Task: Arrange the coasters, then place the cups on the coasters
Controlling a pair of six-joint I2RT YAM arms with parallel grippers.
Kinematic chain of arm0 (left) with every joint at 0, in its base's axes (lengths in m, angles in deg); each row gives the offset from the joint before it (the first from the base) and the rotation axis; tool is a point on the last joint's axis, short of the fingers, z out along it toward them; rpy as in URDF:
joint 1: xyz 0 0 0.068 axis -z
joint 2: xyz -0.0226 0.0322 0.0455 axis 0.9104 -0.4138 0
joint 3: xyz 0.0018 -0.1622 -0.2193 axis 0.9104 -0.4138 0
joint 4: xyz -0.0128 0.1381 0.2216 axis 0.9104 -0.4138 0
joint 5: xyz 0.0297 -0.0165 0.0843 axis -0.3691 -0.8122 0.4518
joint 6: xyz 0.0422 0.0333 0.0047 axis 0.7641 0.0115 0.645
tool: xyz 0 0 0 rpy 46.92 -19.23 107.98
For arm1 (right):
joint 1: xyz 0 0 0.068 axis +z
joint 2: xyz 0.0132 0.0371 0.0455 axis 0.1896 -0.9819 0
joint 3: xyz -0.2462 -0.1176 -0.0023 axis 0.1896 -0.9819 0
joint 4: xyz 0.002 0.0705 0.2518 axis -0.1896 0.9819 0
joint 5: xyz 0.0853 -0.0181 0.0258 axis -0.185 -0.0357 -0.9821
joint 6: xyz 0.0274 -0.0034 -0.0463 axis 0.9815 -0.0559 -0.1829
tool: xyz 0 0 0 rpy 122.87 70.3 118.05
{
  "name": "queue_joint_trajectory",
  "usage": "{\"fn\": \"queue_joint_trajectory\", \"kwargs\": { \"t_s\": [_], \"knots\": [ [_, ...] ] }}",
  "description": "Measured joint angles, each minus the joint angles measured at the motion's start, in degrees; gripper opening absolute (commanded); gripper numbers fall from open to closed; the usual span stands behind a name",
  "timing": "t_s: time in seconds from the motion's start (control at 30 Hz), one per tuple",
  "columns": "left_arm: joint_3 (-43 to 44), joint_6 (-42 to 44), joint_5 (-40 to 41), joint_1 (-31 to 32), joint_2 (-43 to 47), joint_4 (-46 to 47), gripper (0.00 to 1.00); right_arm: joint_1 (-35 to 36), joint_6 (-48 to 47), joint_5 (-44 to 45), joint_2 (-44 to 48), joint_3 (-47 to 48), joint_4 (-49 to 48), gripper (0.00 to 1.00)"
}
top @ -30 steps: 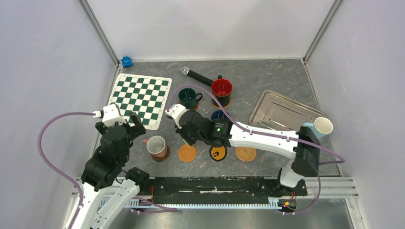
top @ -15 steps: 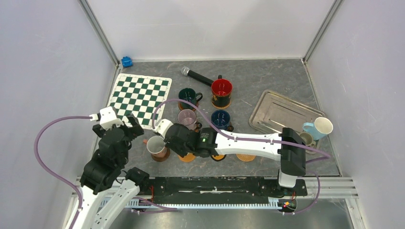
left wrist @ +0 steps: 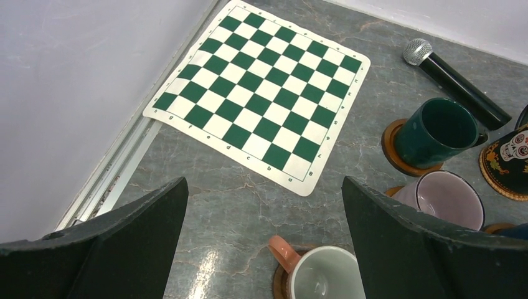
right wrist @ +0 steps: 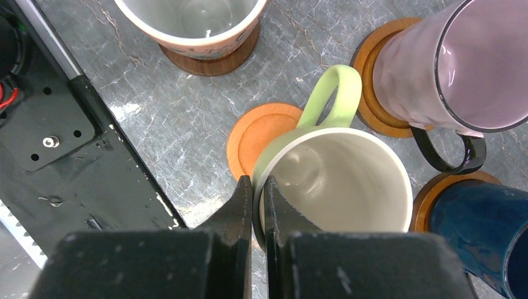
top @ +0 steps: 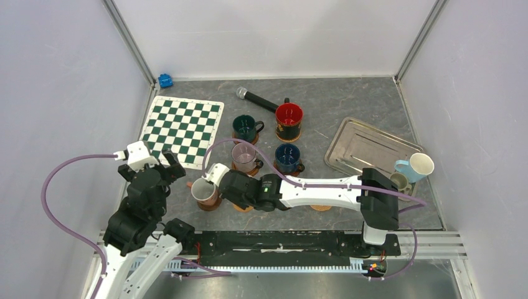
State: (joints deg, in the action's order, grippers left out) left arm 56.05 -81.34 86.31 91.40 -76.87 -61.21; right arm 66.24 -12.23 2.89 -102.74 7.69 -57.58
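A grey marbled table [top: 367, 106] is enclosed by white walls [top: 280, 31]. A chequered mat [top: 183, 128] lies at the far left. A metal tray [top: 361, 146] lies at the right, and a light blue cup [top: 414, 167] is seen by its near right corner. The right arm is stretched low towards the left. The right gripper [right wrist: 258, 193] is clamped on the rim of a pale green cup [right wrist: 336, 180], which is held over an orange coaster [right wrist: 255, 134]. The left gripper [left wrist: 263, 187] is spread wide at the near left.

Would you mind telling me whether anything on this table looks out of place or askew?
Mainly the black microphone: it lies on its side among the mugs, its tail close to the red-inside mug. The light blue mug and small grey-olive cup sit on the tray with no coaster visible under them. Nothing looks spilled.
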Motion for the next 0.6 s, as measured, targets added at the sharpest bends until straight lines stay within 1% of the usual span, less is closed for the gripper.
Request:
{"fn": "queue_joint_trajectory", "kwargs": {
  "t_s": [0.43,0.6],
  "knots": [
    [0.0,-0.1,0.4,0.0,0.5,-0.1,1.00,0.6,-0.3,0.0,-0.1,-1.0,-3.2,0.00],
    [0.0,-0.1,0.3,0.0,0.7,0.0,1.00,1.1,-0.3,-0.1,-1.9,-1.0,-4.1,0.00]
  ]
}}
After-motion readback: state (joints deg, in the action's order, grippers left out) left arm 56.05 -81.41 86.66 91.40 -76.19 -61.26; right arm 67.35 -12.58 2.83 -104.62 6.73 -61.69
